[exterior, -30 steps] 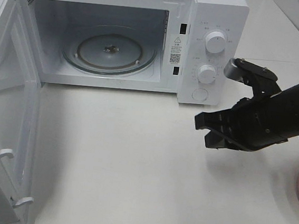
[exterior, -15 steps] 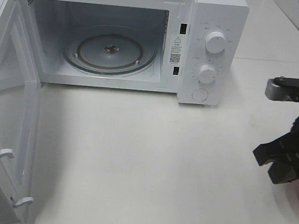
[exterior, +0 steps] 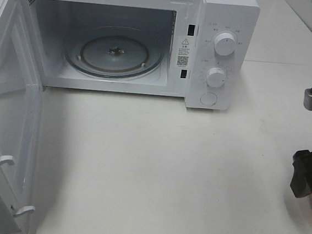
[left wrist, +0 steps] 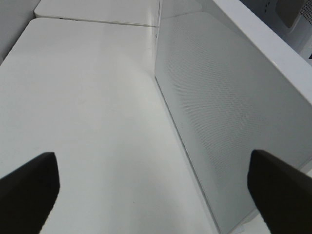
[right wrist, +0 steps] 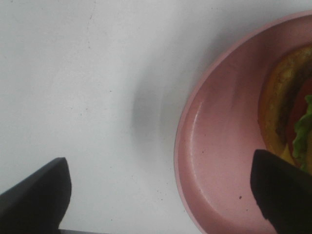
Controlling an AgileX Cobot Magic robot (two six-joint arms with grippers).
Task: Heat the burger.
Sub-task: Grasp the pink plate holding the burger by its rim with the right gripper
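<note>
Right fingers [right wrist: 34, 195] apparently straddle plate [right wrist: 214, 161] rim; burger [right wrist: 282, 105] inside.

White table [exterior: 140, 165] carries white microwave [exterior: 226, 18], door [exterior: 5, 135] open, at back; pink plate [right wrist: 209, 161] at right.

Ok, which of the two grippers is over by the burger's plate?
The right gripper: open, above the rim of the pink plate holding the burger. The left gripper, also open, faces only the microwave door.
</note>
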